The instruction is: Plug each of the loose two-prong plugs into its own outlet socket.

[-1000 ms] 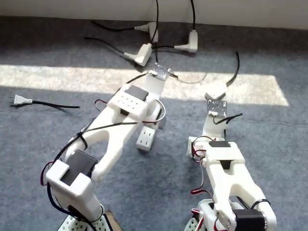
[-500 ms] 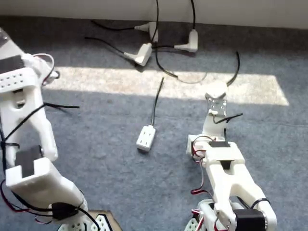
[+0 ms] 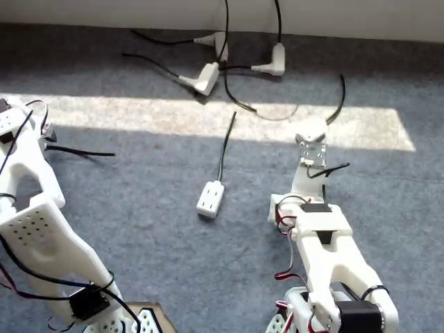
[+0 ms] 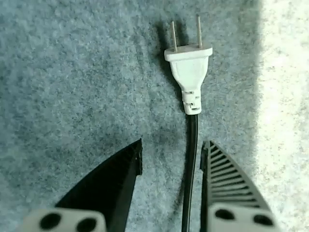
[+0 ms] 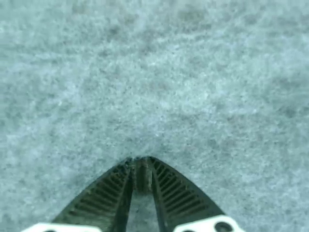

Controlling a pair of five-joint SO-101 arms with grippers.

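A white two-prong plug (image 4: 188, 65) lies on the grey carpet, prongs pointing away from my left gripper (image 4: 171, 152). That gripper hovers open just behind it, and the plug's black cable (image 4: 190, 169) runs between the fingers. In the high view my left arm (image 3: 24, 163) stands at the far left, covering the plug; its cable (image 3: 83, 151) trails to the right. A white outlet socket block (image 3: 210, 198) lies mid-floor on a black cord. My right gripper (image 3: 311, 129) rests shut over bare carpet, right of the block, with its tips (image 5: 140, 163) together.
Three more white plug heads (image 3: 207, 78) (image 3: 276, 61) (image 3: 215, 40) with black cables lie near the back wall. A loop of cable (image 3: 277, 114) crosses the sunlit strip. Bare carpet spreads between the arms.
My left arm has swung from above the socket block in the middle to the far left, over the plug there. The right arm has stayed still.
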